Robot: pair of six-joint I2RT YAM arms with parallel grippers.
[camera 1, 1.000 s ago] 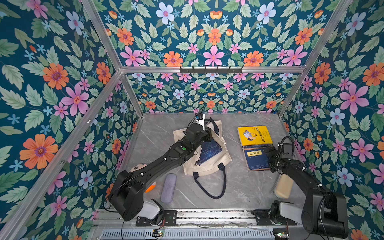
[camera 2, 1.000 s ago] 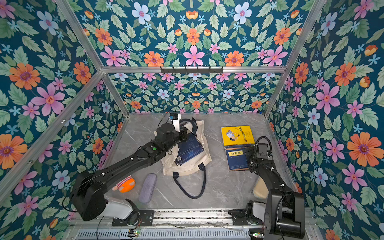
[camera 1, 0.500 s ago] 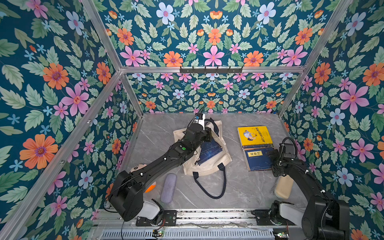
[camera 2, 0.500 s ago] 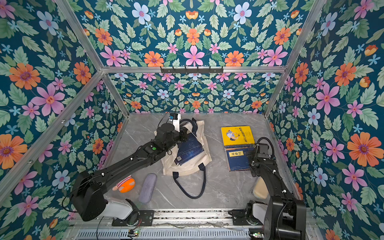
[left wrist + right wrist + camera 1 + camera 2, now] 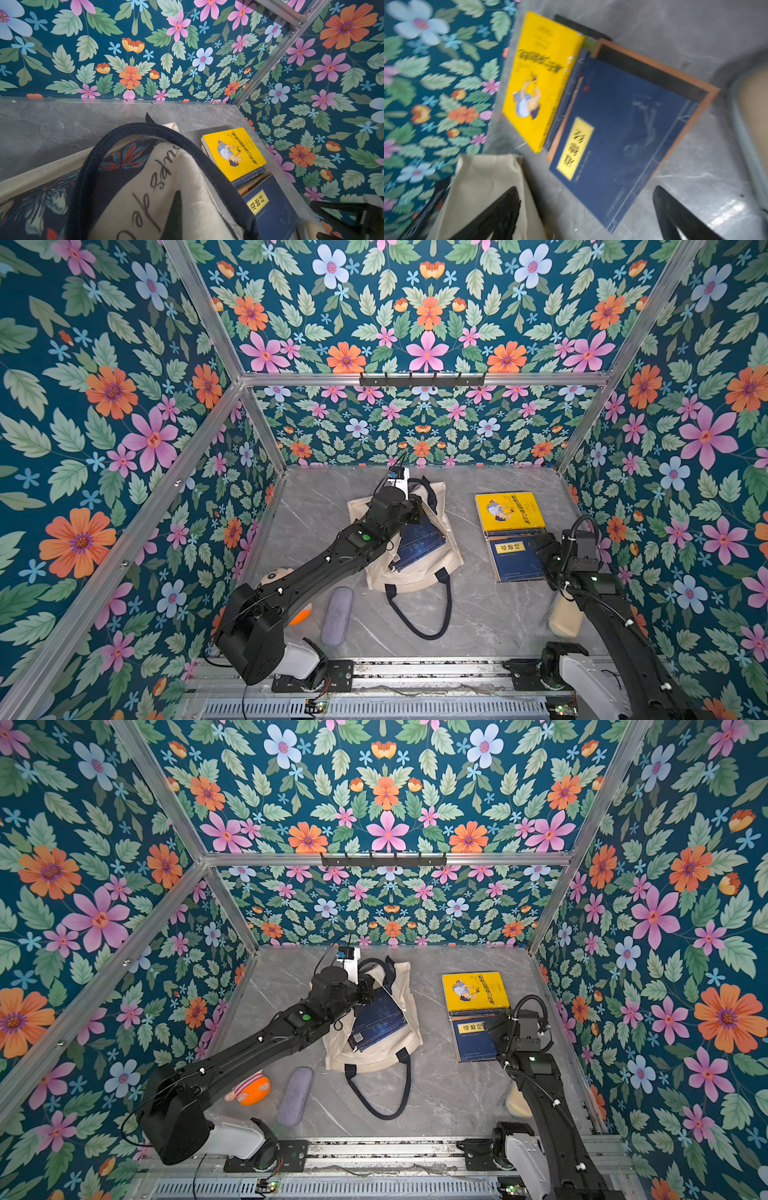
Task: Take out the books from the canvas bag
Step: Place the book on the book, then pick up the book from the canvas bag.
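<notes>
The cream canvas bag (image 5: 415, 576) lies in the middle of the table, with a navy book (image 5: 419, 541) showing in its mouth. My left gripper (image 5: 415, 506) is shut on the bag's upper cloth by its navy handle (image 5: 145, 133), and the printed cloth drapes over the gripper (image 5: 175, 212). To the right lie books out of the bag: a yellow one (image 5: 509, 511) and a navy one with a yellow label (image 5: 517, 558) on a black one (image 5: 654, 70). My right gripper (image 5: 540, 545) hangs open and holds nothing just over the labelled book's near right corner, its fingers (image 5: 500, 214) wide apart.
A grey-lilac pouch (image 5: 337, 616) and an orange-and-cream toy (image 5: 301, 612) lie near the front left by the left arm. A beige object (image 5: 565, 614) sits under the right arm. The bag's loose handle loop (image 5: 419, 614) trails toward the front. Flowered walls close in on three sides.
My right gripper has drawn back slightly from the labelled navy book, still open. The left arm and the bag have not moved.
</notes>
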